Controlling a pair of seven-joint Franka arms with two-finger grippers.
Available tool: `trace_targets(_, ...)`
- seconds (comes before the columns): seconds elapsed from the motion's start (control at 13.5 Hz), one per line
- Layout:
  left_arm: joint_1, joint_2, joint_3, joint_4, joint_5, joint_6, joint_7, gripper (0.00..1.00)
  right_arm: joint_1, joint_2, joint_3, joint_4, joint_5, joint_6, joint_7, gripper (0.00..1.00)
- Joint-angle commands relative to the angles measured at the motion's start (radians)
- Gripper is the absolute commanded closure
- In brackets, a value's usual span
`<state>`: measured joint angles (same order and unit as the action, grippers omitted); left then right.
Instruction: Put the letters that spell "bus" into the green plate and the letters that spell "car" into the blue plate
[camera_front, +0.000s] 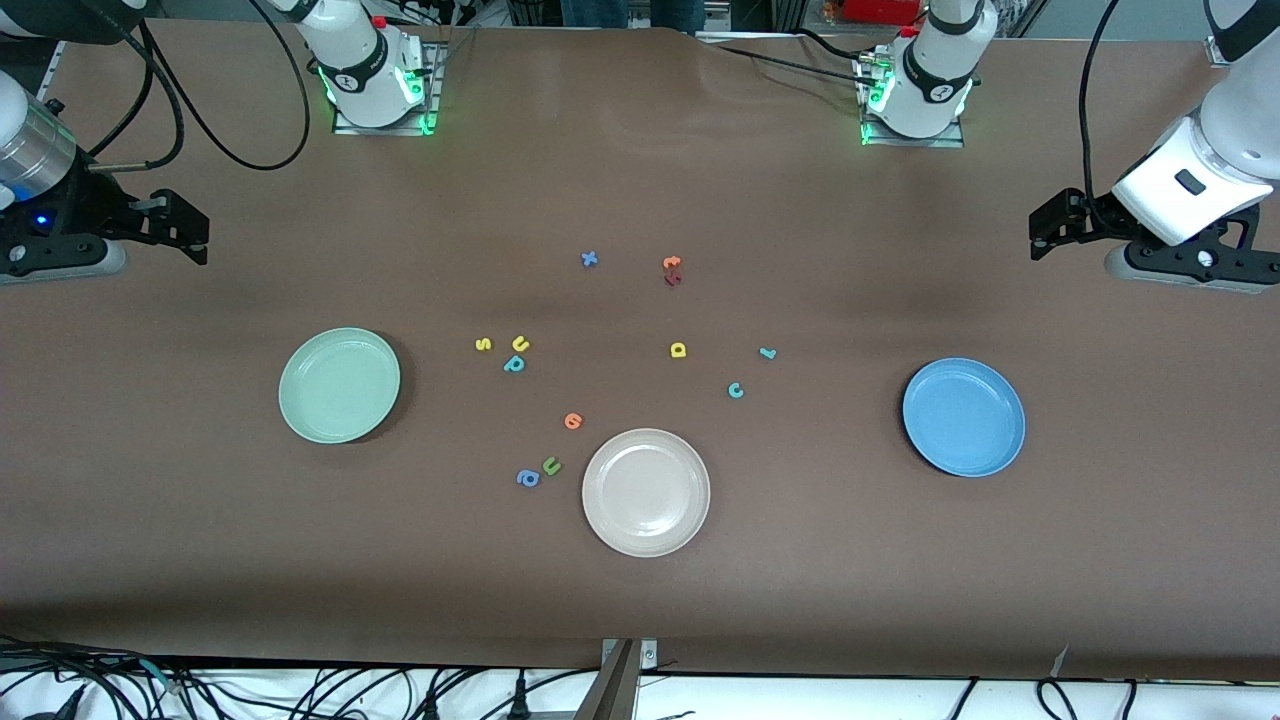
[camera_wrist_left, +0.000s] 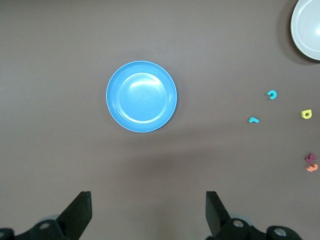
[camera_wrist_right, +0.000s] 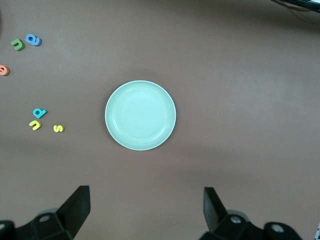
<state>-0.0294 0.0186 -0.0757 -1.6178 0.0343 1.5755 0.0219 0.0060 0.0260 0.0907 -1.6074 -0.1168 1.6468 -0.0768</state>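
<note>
The green plate (camera_front: 339, 385) (camera_wrist_right: 140, 115) lies toward the right arm's end of the table, the blue plate (camera_front: 963, 417) (camera_wrist_left: 141, 96) toward the left arm's end. Both hold nothing. Beside the green plate lie the yellow "s" (camera_front: 483, 344), yellow "u" (camera_front: 520, 343) and teal "b" (camera_front: 514, 364). Toward the blue plate lie the yellow "a" (camera_front: 678, 349), teal "r" (camera_front: 767, 353) and teal "c" (camera_front: 735, 390). My right gripper (camera_front: 185, 228) (camera_wrist_right: 146, 207) hangs open over bare table at its end. My left gripper (camera_front: 1050, 225) (camera_wrist_left: 148, 210) hangs open likewise.
A beige plate (camera_front: 646, 491) lies nearest the front camera, mid-table. By it are an orange letter (camera_front: 572, 420), a green "u" (camera_front: 551, 465) and a blue "a" (camera_front: 527, 478). A blue "x" (camera_front: 589, 259) and an orange-and-maroon pair (camera_front: 672, 270) lie nearer the bases.
</note>
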Motion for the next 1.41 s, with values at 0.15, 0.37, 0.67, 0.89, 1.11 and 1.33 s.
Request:
trace_targets(0.15, 0.002, 0.010, -0.003, 0.030, -0.027, -0.025, 0.009, 0.00, 0.000, -0.008, 0.003, -0.003, -0.015, -0.007, 0.015, 0.00)
trace_targets(0.37, 0.012, 0.012, -0.003, 0.029, -0.060, -0.032, 0.010, 0.00, 0.000, -0.008, 0.003, -0.003, -0.015, -0.009, 0.014, 0.00)
trace_targets(0.67, 0.016, 0.012, 0.001, 0.027, -0.060, -0.034, 0.010, 0.00, 0.000, -0.008, 0.003, -0.003, -0.015, -0.009, 0.015, 0.00)
trace_targets(0.89, 0.016, 0.012, 0.001, 0.027, -0.060, -0.038, 0.010, 0.00, 0.000, -0.008, 0.003, -0.003, -0.015, -0.009, 0.017, 0.00)
trace_targets(1.11, 0.016, 0.012, -0.001, 0.027, -0.063, -0.049, 0.010, 0.00, 0.002, -0.008, 0.003, -0.003, -0.015, -0.009, 0.017, 0.00)
trace_targets(1.33, 0.017, 0.012, -0.001, 0.027, -0.088, -0.051, 0.010, 0.00, 0.002, -0.008, 0.004, -0.003, -0.014, -0.009, 0.017, 0.00)
